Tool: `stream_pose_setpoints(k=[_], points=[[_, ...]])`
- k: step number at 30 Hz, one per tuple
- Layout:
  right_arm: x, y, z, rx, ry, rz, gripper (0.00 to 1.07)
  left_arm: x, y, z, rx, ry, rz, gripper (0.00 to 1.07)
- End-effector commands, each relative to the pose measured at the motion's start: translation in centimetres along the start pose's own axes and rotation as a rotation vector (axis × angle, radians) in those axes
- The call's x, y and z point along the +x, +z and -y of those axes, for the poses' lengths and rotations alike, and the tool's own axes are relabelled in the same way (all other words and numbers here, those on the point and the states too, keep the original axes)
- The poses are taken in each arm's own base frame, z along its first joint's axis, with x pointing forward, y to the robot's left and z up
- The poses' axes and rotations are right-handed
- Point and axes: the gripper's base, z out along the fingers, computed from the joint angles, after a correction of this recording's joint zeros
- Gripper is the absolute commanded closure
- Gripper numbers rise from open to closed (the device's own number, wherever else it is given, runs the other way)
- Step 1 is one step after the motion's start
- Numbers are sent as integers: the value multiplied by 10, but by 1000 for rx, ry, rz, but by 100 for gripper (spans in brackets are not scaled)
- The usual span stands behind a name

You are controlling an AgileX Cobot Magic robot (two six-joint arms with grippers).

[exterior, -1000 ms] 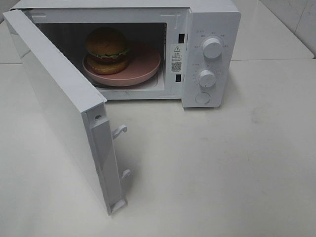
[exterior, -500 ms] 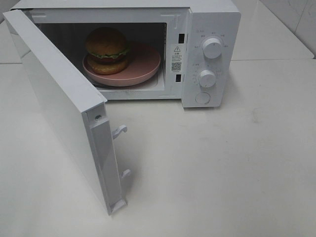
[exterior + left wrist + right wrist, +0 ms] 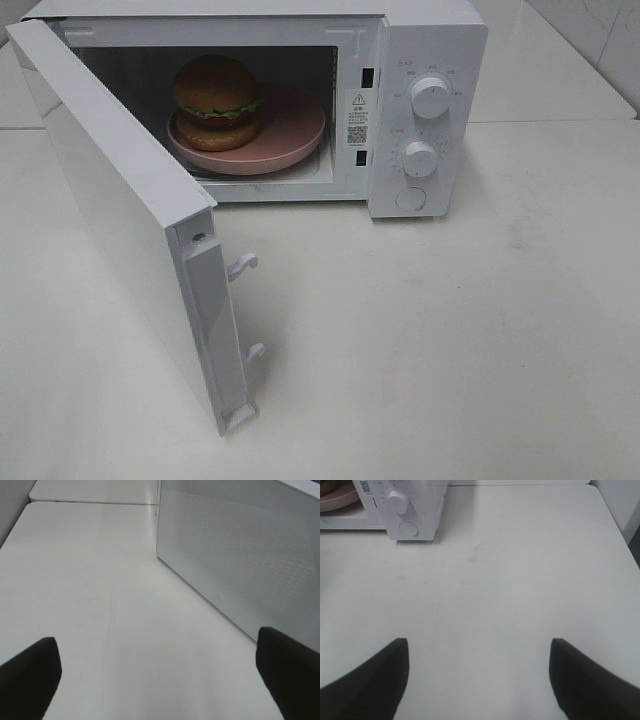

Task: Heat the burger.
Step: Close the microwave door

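Burger on plate inside microwave

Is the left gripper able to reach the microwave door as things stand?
Probably yes: the left gripper is open and empty, and the door shows its outer face just beside it, nothing between.

Warning triangle, QR code, on microwave frame

Kitchen-style test bench — a white microwave stands on a plain white table.
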Motion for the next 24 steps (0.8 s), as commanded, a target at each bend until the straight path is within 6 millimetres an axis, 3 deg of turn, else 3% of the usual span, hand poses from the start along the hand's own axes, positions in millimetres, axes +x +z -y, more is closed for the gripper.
stream_pose_setpoints(k=[1, 24], points=[[2, -3, 0, -1, 2, 33, 32, 2, -2, 0, 0, -1, 17, 9], [2, -3, 0, 0, 1, 33, 32, 2, -2, 0, 0, -1, 17, 9]])
